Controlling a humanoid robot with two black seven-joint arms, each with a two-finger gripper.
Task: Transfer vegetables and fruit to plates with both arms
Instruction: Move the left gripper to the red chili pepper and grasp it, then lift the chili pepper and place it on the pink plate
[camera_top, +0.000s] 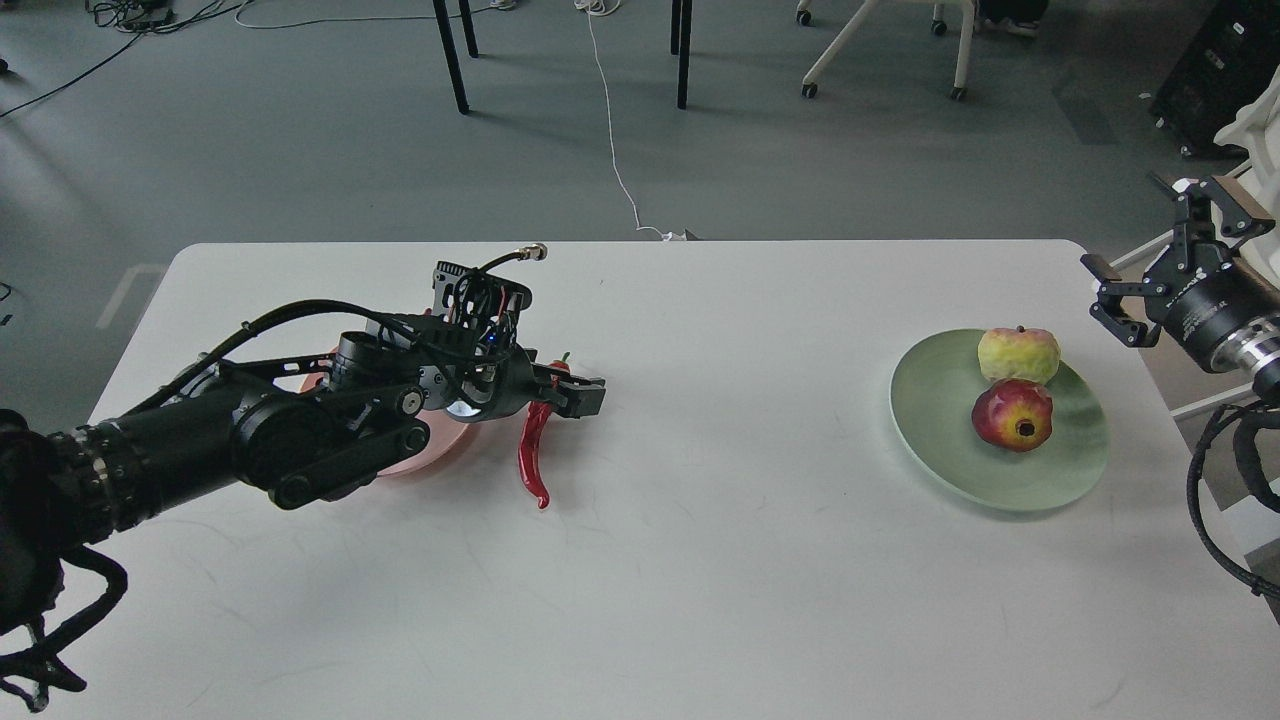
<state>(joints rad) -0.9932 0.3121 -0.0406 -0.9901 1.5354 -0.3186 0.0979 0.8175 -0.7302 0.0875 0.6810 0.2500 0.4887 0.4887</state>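
The red chili pepper (533, 452) lies on the white table just right of the pale pink plate (443, 455). My left gripper (572, 386) is low over the chili's upper end, its fingers open to either side of it. My left arm covers most of the pink plate, and the eggplant is hidden. The mint green plate (1000, 485) at the right holds the yellow-green fruit (1018, 353) and the dark red fruit (1012, 415). My right gripper (1140, 232) is open and empty, raised beyond the table's right edge.
The white table (700, 580) has rounded corners. Beyond its far edge are chair legs (683, 55) and a white cable (612, 140) on the grey floor. A black case (1220, 80) stands at the far right.
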